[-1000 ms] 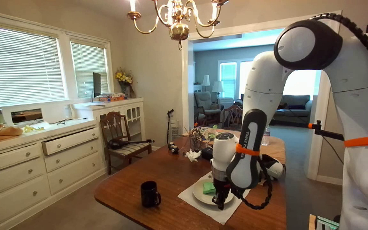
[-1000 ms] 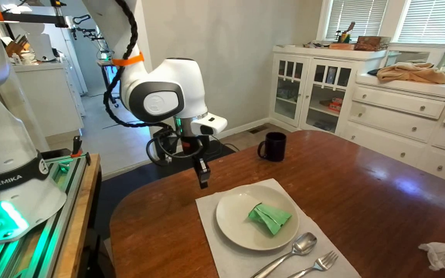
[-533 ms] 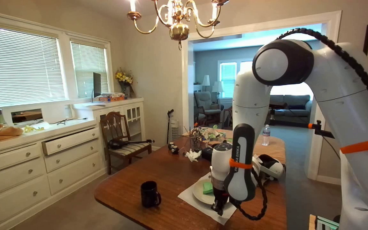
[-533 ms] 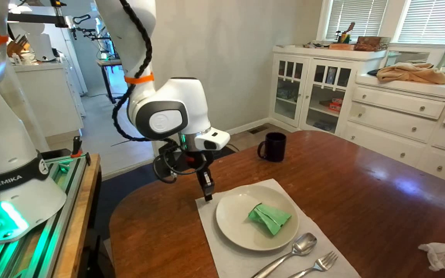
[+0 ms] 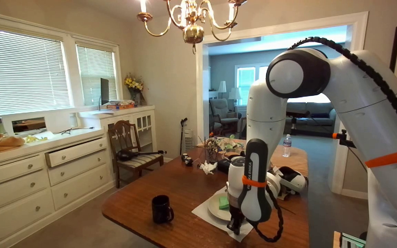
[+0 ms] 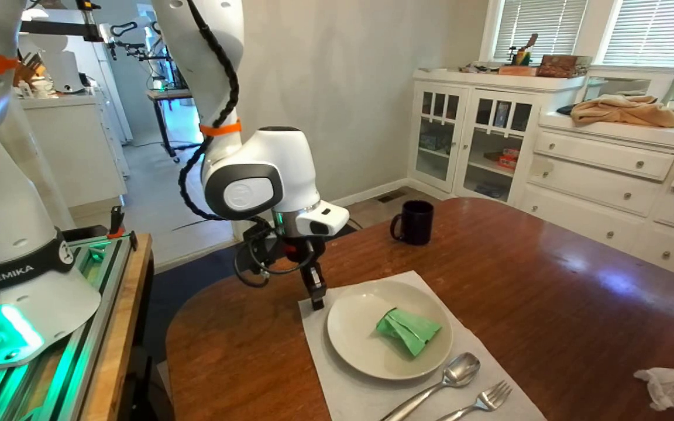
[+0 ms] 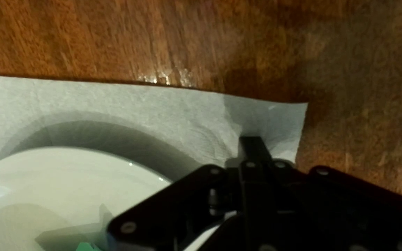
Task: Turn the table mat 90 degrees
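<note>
- The gripper (image 6: pixel 317 304) is narrow, fingers together with nothing evident between them, tip down at a corner of the placemat (image 6: pixel 353 394), presumably to press and drag it.
- Firm contact is hard to confirm; the wrist view is dark there.
- The placemat lies on the wooden table (image 6: pixel 243 351); a corner should give good leverage for turning.
- The white plate (image 6: pixel 354 327) on it likely weights the middle.
- The spoon (image 6: pixel 461 369) and fork (image 6: pixel 493 396) lie on it too, and may slide.
</note>
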Available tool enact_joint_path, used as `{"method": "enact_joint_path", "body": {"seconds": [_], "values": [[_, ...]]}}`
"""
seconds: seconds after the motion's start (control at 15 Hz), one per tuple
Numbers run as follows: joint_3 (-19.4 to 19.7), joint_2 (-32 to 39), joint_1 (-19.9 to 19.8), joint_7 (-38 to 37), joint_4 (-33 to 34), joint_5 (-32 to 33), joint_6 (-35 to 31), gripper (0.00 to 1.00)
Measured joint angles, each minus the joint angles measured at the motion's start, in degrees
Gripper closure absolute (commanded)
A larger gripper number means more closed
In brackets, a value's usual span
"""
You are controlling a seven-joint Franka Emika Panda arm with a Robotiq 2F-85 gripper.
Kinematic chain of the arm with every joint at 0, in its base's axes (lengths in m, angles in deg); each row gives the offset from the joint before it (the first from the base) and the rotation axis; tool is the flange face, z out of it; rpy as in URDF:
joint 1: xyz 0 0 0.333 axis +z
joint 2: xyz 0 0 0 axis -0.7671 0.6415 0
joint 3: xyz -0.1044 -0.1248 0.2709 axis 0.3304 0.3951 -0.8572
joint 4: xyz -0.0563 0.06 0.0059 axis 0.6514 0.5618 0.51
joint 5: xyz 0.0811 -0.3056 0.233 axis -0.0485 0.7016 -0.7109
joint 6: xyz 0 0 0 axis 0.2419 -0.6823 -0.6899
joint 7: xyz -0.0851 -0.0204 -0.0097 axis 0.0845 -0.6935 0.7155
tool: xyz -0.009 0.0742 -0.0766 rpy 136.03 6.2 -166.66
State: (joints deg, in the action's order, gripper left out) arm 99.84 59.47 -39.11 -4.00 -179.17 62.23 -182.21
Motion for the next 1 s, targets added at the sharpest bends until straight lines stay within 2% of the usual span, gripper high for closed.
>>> {"method": "enact_joint_path", "body": {"seconds": [0.33, 1.0], "values": [[-0.06, -0.94, -0.28, 1.15, -0.82, -0.62, 2.27, 1.0], [-2.24, -5.13, -4.71, 6.95, -8.14, -0.55, 4.28, 1.0]]}}
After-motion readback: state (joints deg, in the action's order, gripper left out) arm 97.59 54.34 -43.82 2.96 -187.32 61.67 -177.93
